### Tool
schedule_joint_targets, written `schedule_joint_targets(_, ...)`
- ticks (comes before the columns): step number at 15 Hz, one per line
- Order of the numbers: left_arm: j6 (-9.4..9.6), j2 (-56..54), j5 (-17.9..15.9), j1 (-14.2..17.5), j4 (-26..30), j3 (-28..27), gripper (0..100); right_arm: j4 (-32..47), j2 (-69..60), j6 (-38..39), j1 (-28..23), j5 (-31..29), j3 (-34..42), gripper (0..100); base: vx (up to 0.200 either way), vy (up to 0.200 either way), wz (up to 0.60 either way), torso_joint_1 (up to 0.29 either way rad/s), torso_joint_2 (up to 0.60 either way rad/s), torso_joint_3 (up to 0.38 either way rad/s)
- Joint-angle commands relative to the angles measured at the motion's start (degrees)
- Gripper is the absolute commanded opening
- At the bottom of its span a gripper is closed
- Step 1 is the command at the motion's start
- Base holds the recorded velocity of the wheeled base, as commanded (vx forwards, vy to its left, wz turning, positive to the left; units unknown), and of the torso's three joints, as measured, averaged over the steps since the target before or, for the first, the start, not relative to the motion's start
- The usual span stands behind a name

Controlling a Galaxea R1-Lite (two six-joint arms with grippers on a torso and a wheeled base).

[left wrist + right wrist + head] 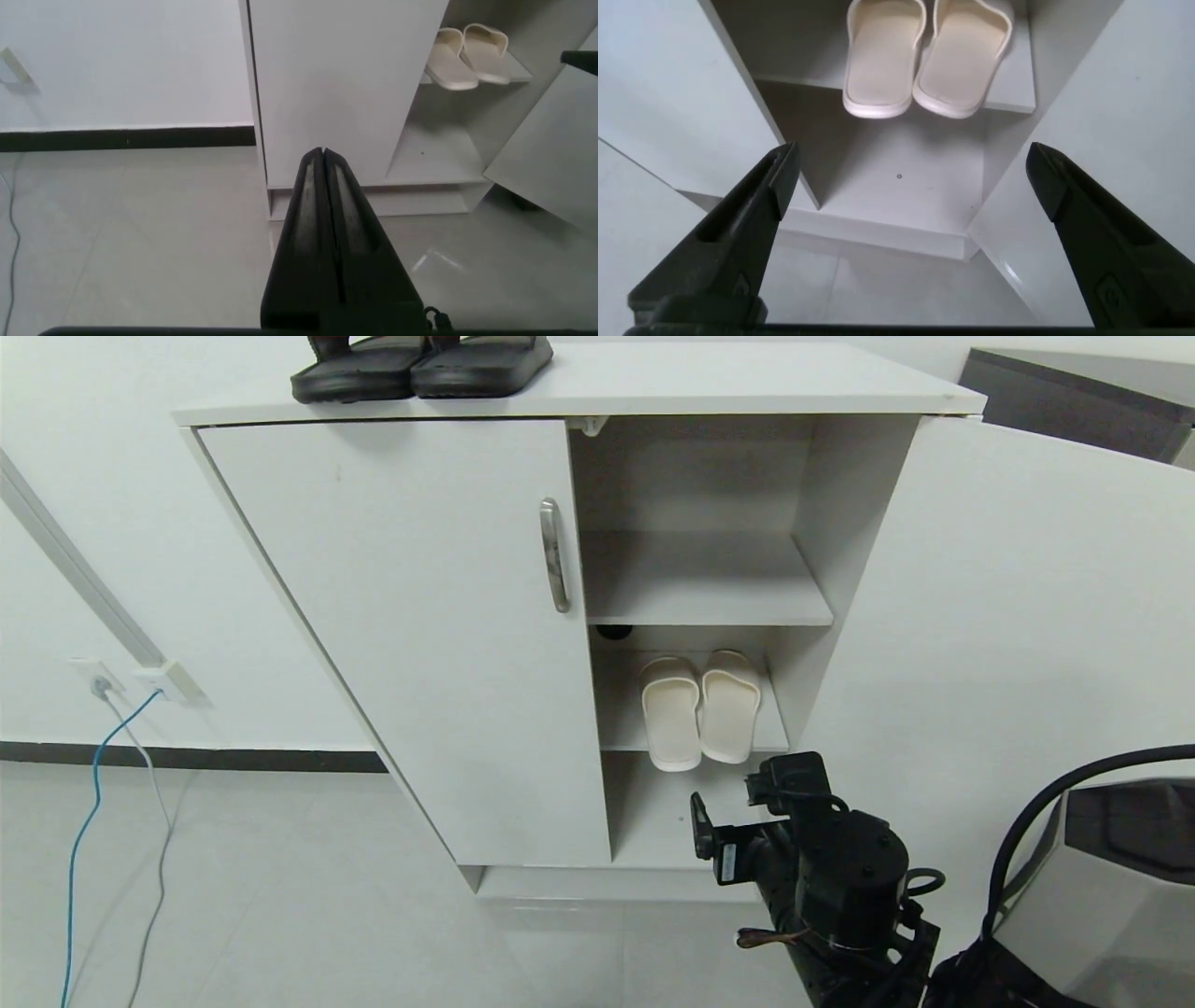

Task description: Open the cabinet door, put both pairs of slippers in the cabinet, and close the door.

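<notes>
Head view, black slippers [420,369] atop cabinet [392,616], white slippers [700,709] shelved, right jaws spread, left jaws closed, cables [71,887] nearby

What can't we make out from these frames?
- Black slippers: head view, far ends cut off by the top edge.
- Space behind the closed left door: hidden by the door in the head and left wrist views.
- Open right door: head view, outer part cut off by the right edge.
- Bottom shelf: head view, partly hidden by the right gripper.
</notes>
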Motion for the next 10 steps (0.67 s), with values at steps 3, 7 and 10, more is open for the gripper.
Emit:
schedule_joint_targets(3, 0.06, 0.07, 0.0, 0.0, 0.0, 0.01, 0, -0.23, 0.46, 0.02, 0.1, -0.11, 0.13, 100, 0.0, 0.0, 0.0, 0.0, 0.0, 0.0)
schedule_joint_targets(7, 0.06, 0.07, 0.0, 0.0, 0.0, 0.01, 0, -0.14, 0.63, 0.02, 0.19, -0.11, 0.13, 100, 0.0, 0.0, 0.0, 0.0, 0.0, 0.0)
schedule_joint_targets(10, 0.15, 0.07, -0.09, 0.0, 0.0, 0.01, 0, -0.14, 0.63, 0.02, 0.19, -0.11, 0.13, 100, 0.0, 0.0, 0.0, 0.0, 0.0, 0.0)
